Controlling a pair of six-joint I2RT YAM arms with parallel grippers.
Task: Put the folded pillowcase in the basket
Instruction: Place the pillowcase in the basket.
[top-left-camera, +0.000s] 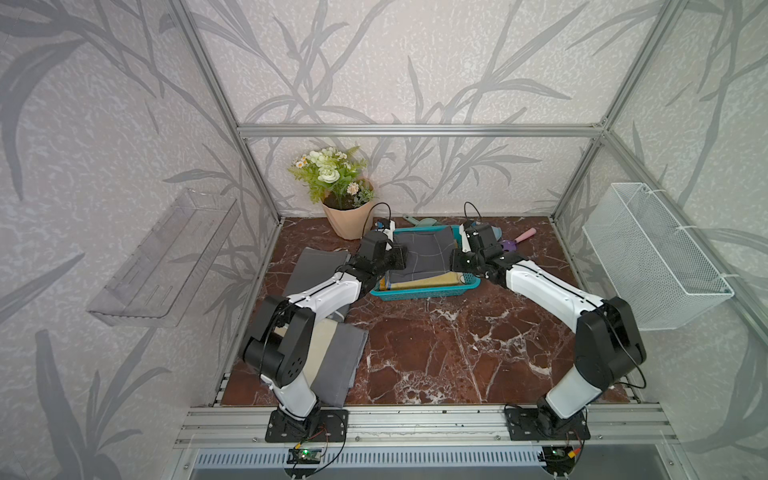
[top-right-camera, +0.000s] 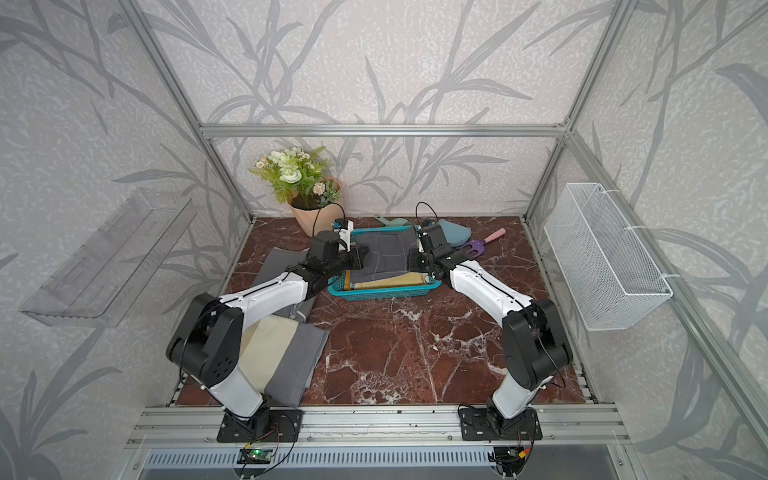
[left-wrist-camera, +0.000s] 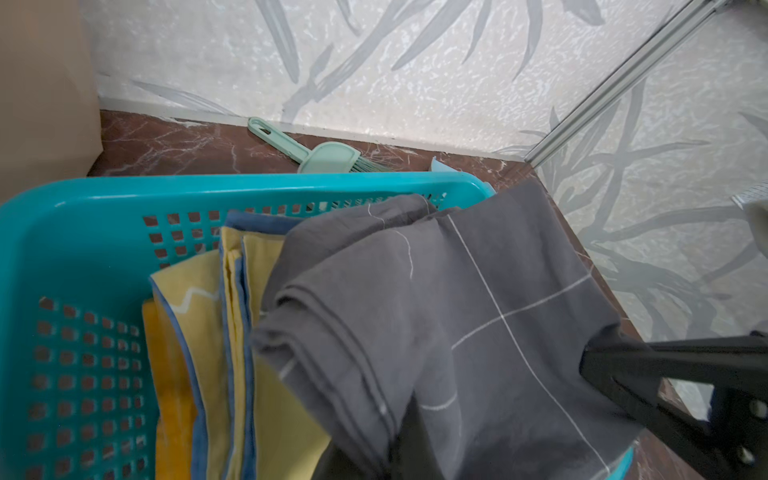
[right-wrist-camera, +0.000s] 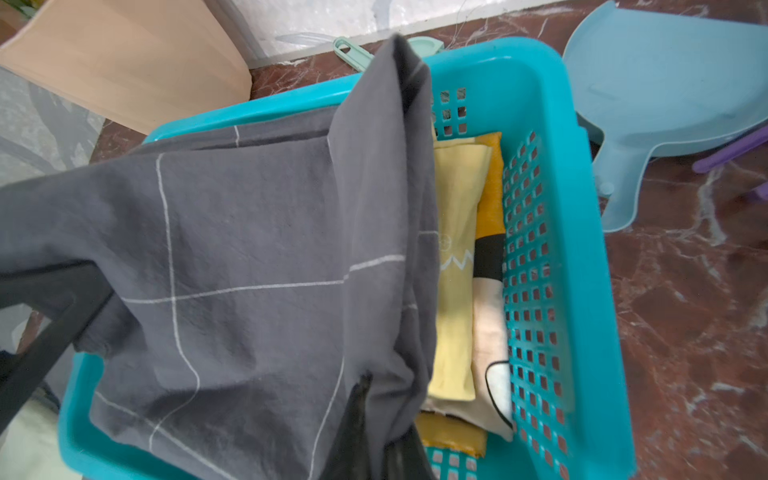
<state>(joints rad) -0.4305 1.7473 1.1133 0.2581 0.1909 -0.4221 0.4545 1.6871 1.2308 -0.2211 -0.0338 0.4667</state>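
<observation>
The folded pillowcase (top-left-camera: 424, 255) (top-right-camera: 384, 255) is dark grey with thin white grid lines. It hangs stretched between my two grippers, just above the teal perforated basket (top-left-camera: 424, 293) (top-right-camera: 384, 294). My left gripper (top-left-camera: 400, 261) (top-right-camera: 362, 259) is shut on the pillowcase's left edge. My right gripper (top-left-camera: 456, 261) (top-right-camera: 412, 262) is shut on its right edge. The left wrist view has the pillowcase (left-wrist-camera: 478, 311) bunched in my left gripper (left-wrist-camera: 399, 457) over the basket (left-wrist-camera: 83, 216). The right wrist view shows the pillowcase (right-wrist-camera: 249, 249) pinched in my right gripper (right-wrist-camera: 374, 436) over the basket (right-wrist-camera: 582, 291).
Yellow and blue folded cloths (left-wrist-camera: 232, 332) (right-wrist-camera: 457, 249) lie in the basket. Behind it are a potted flower bunch (top-left-camera: 340, 195), a green brush (left-wrist-camera: 316, 153), a blue dustpan (right-wrist-camera: 665, 104) and a purple tool (top-left-camera: 515, 243). Grey and beige folded cloths (top-left-camera: 332, 357) lie front left. A wire basket (top-left-camera: 652, 257) hangs right.
</observation>
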